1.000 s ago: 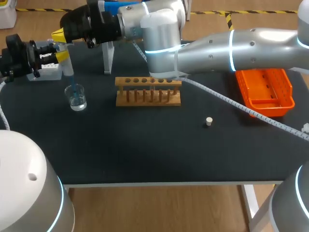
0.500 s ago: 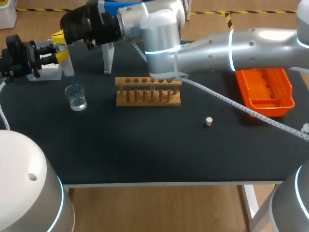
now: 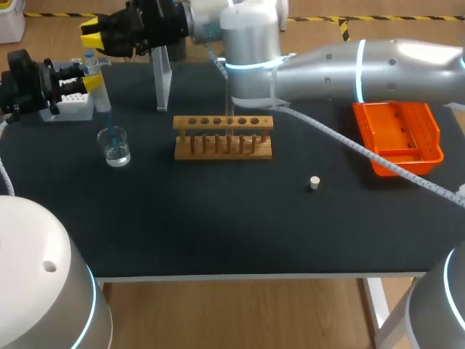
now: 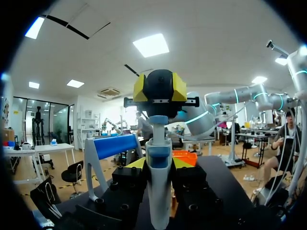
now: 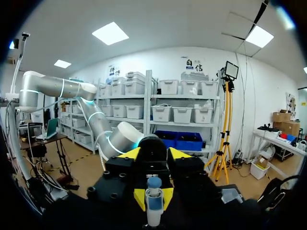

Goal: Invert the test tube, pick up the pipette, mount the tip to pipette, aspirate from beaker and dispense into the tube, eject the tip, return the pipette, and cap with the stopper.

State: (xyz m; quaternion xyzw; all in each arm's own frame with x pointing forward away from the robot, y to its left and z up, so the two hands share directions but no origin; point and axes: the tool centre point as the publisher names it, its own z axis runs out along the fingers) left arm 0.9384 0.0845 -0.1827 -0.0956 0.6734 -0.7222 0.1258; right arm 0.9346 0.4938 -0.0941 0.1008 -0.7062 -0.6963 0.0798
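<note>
Left gripper (image 3: 87, 83) clamps pipette (image 3: 99, 91), tip (image 3: 109, 125) in liquid-filled beaker (image 3: 115, 147) near table's (image 3: 218, 218) left edge; right gripper (image 3: 91, 33) above, grip unclear.

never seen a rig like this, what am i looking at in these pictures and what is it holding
It is a robot with two arms at a black table. The wide picture looks down from above; the two round ones come from cameras on each wrist. The left gripper is shut on a pipette, whose tip dips into a small beaker. The right gripper hangs near the pipette's top end. Also on the table: a wooden tube rack, an orange tray and a stopper.
</note>
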